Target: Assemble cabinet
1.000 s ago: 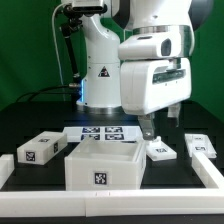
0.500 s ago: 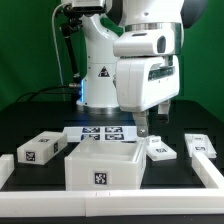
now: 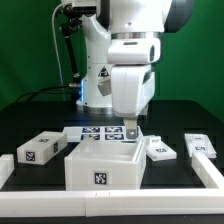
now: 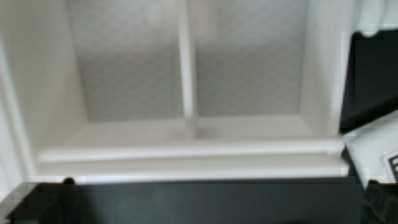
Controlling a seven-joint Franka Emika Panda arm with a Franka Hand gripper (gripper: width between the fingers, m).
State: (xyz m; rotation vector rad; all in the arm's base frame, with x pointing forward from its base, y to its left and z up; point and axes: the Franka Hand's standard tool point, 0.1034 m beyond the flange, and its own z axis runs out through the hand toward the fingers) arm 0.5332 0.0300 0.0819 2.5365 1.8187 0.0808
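Open-topped white cabinet body (image 3: 103,165) on the black table (image 3: 30,125), tagged on its near face. Gripper (image 3: 131,130) low over that body's rear edge, near its corner on the exterior view's right. Fingers spread wide apart. Wrist view straight down into the body, onto its centre divider (image 4: 185,70). Marker board (image 3: 100,132) just behind the body. Left block (image 3: 40,150) beside the body; flat block (image 3: 160,150) and far block (image 3: 203,147) on its other side, all apart from it.

The marker board (image 3: 98,131) lies on the black table (image 3: 38,112) before a green backdrop (image 3: 28,45).
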